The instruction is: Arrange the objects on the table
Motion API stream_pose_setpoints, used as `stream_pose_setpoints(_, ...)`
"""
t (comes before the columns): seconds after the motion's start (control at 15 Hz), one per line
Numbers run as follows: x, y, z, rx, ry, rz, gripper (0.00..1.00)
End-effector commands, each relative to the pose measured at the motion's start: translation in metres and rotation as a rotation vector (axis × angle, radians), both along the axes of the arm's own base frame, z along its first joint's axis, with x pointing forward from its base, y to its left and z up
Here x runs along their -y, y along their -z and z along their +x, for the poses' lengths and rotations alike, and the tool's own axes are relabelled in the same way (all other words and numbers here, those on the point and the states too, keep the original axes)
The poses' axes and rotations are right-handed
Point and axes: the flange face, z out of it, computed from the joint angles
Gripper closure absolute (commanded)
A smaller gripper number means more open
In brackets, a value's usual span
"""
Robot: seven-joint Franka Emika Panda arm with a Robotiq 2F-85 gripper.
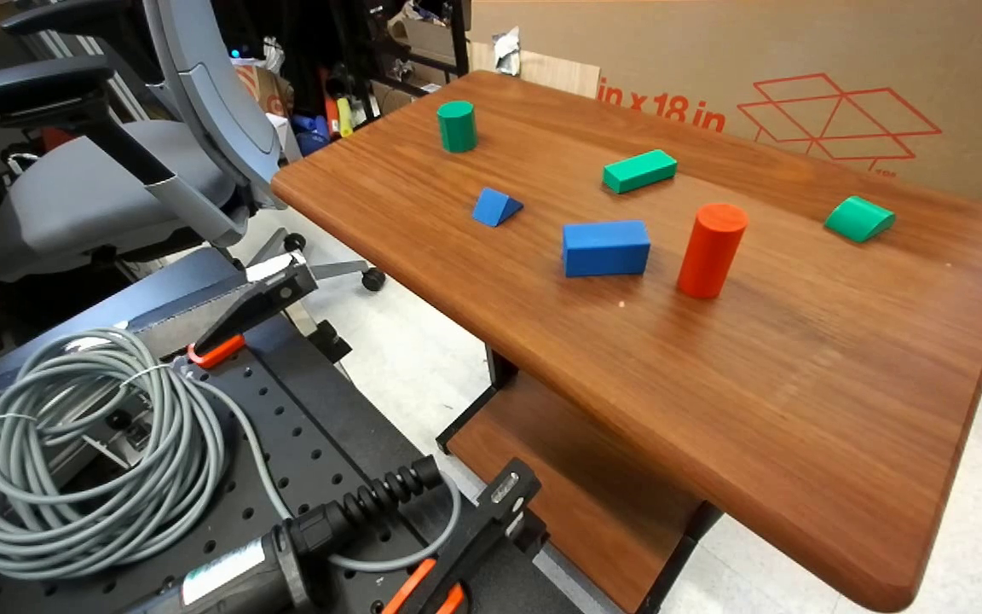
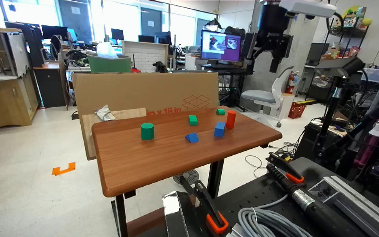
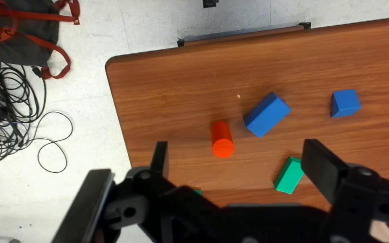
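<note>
Closest to the wrist camera, the gripper (image 3: 236, 148) has its jaws spread wide. On the table (image 1: 798, 392), the red cylinder (image 1: 713, 253) stands upright just beside the blue rectangular block (image 1: 606, 250), with the blue wedge (image 1: 494, 207) and flat green block (image 1: 639, 172) near and the green cylinder (image 1: 457, 128) and green half-round block (image 1: 860, 219) farther out; beyond stands a cardboard panel (image 1: 840, 34).

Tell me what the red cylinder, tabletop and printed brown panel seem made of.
Red cylinder: painted wood or plastic, can't tell which; smooth, matte-looking, even color without visible grain.
Tabletop: wood or wood-grain laminate, seemingly satin; streaky brown figure, faint sheen.
Brown panel: likely cardboard, matte; dull tan face, printed red box drawing.
</note>
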Motion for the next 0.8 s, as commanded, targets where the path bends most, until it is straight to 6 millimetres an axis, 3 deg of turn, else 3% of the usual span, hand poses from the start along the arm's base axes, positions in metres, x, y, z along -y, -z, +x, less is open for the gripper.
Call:
stream_pose_setpoints(0.0, 0.0, 0.032, 0.041, -0.011, -0.036, 0.004, 0.0)
stream_pose_setpoints(0.4, 0.01, 0.098, 0.083, -0.137, -0.057, -0.057, 0.0)
stream_pose_setpoints(0.73, 0.009, 0.123, 0.107, -0.17, -0.09, -0.051, 0.0)
